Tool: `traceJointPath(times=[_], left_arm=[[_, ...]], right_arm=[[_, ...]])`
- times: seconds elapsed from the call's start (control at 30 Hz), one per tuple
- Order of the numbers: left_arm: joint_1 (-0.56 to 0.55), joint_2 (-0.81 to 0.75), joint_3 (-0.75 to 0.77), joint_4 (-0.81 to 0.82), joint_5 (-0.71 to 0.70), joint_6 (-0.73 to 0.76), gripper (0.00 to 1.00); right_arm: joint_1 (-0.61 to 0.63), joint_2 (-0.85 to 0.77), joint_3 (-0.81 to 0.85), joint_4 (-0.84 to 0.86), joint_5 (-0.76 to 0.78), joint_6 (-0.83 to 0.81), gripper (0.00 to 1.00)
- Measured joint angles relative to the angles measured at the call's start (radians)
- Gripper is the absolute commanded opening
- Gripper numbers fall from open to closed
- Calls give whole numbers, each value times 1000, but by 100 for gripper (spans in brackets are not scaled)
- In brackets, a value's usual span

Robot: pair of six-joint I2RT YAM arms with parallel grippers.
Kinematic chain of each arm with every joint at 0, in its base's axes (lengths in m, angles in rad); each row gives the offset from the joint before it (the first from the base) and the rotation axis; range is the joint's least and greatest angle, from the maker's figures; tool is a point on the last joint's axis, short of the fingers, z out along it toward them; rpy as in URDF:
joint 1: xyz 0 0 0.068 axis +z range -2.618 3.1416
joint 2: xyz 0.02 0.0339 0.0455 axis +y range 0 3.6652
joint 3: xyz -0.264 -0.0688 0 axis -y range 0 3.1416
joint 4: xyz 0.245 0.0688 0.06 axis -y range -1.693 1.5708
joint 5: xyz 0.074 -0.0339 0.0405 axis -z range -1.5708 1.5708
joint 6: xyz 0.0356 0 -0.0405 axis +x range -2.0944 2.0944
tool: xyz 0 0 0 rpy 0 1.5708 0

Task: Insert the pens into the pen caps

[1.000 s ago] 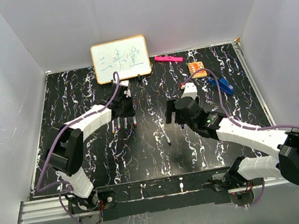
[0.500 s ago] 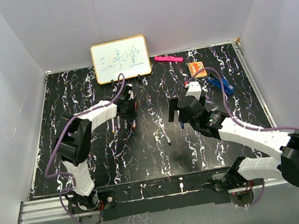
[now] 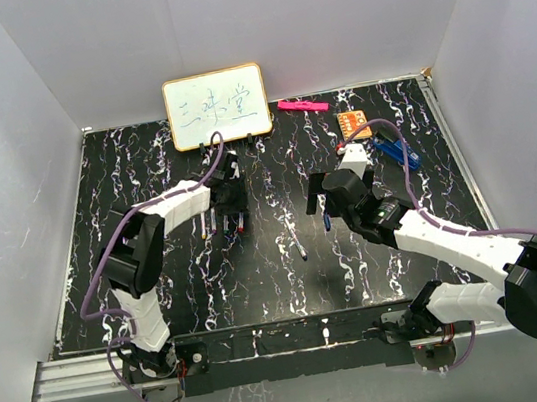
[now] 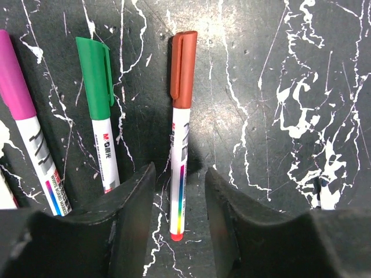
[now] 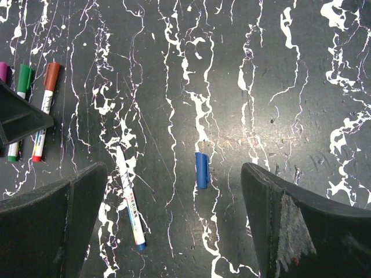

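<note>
Table [image 3: 144,179]: black marbled top. All the task's things lie in its middle band, between the two arms.
Right gripper [image 5: 177,226]: hangs over the middle of the table, jaws spread wide and holding nothing.
Left gripper [image 4: 179,217]: low at the left end of the scene, over a row of capped pens. Its jaws are released, one on each side of the red-capped pen [image 4: 178,168] without touching it.
Capped pens: the red-capped pen, green-capped pen [image 4: 99,116] and purple-capped pen [image 4: 23,121] lie side by side, their long axes running near to far. They look finished.
Uncapped pen [image 5: 130,202]: lies alone on the table, left of the cap and well apart from the capped row. It is slightly slanted, with its writing tip at the top end in the right wrist view.
Blue cap [image 5: 202,170]: loose on the table, just right of the uncapped pen and not touching it.
Key relation: the blue cap sits below and between the right jaws, a little right of centre. Its long axis runs across their closing line, so a straight descent should bracket it. The right arm is much the nearer to both the cap and the pen.
Change: over the last second the right gripper has drifted slightly right and away, bringing the cap into the open. Over the last half second the left gripper has stayed put.
</note>
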Motion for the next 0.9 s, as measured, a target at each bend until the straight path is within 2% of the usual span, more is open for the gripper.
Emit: traceJointPath(times=[0.3,0.47,0.67,0.9], left_arm=[[-11,-125,5,-4,4,-8,44],[-91,-208,-33,50,34,-55,45],[-238,-175,-53,62,60,-93,46],[-273,-112,-53,55,62,-117,46]], right_arm=[[-1,-6,-5,2,5,0,98],[-8,-16,-23,0,25,1,98],[-24,-43,-33,0,49,1,98],[-75,-90,-35,0,51,1,98]])
